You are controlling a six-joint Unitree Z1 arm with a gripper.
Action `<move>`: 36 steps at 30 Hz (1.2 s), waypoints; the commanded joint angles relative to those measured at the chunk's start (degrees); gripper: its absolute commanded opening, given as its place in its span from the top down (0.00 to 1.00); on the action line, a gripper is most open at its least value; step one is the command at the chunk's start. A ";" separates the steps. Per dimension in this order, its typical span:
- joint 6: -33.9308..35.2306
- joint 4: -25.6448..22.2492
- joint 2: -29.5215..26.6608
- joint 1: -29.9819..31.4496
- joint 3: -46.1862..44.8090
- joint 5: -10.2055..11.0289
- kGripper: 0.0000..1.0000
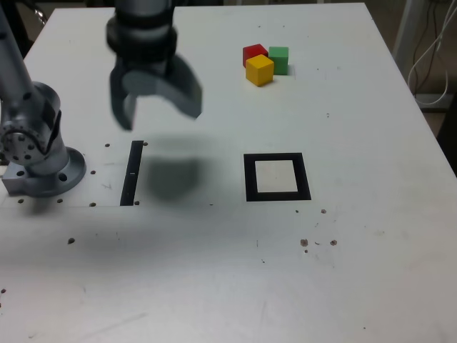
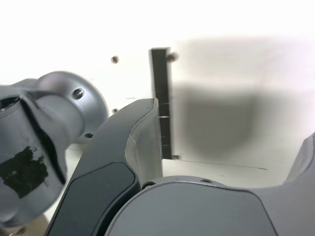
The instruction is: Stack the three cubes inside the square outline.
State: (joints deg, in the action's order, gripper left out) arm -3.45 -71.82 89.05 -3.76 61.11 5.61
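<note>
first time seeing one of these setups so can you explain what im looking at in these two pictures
The machine is a single robot arm, and its hand is the pair of curved grey fingers at the end. It hangs open above the table, holding nothing.

The exterior view comes from a camera off the arm, looking over the white table. The wrist view comes from a camera riding on the arm, so the fingers loom large, with the arm's base behind.

On the table are three small cubes close together: red, yellow and green. Nearer the camera is a thick black square outline with nothing inside. To its left in the exterior view is a narrow black strip.
</note>
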 commanded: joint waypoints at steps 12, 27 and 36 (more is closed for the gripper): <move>-7.79 -7.54 8.89 -10.36 20.92 -0.07 0.01; -16.31 -16.11 25.32 -30.44 47.60 -0.51 0.01; -18.06 -18.77 32.44 -37.32 56.56 -0.60 0.01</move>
State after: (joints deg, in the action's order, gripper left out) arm -21.38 -90.06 120.33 -40.36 117.02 5.08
